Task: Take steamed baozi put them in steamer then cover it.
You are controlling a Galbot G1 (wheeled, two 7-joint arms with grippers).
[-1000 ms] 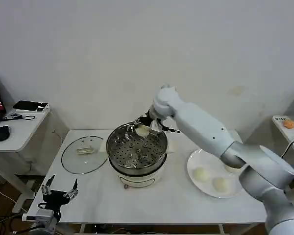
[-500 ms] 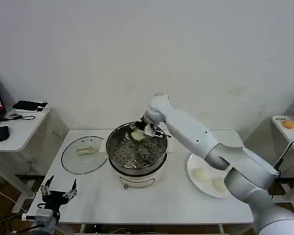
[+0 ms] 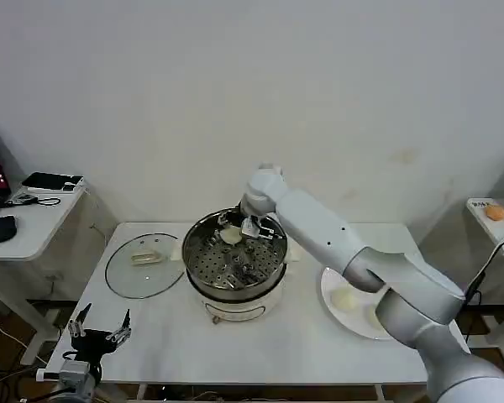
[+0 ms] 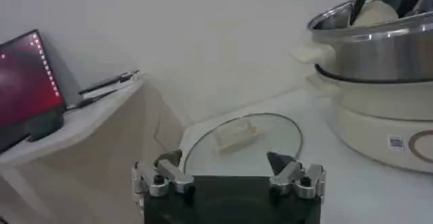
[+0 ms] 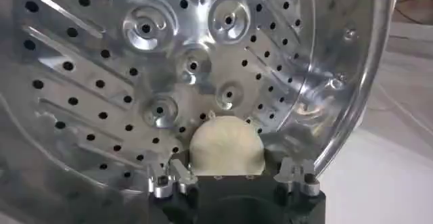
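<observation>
— Where was the right gripper (image 3: 235, 231)?

— Inside the far side of the steamer (image 3: 235, 256), above the perforated tray (image 5: 135, 76), its jaws closed on 1 baozi (image 5: 226, 147).

— And the other buns?

— 3 buns (image 3: 343, 298) lay on the white plate (image 3: 332, 281) to the steamer's right, partly behind the arm.

— The left gripper (image 4: 228, 168)?

— Parked low off the table's near-left corner, jaws spread wide, holding nothing. The glass lid (image 3: 143, 264) lay flat on the table (image 3: 235, 344), just left of the steamer.
</observation>
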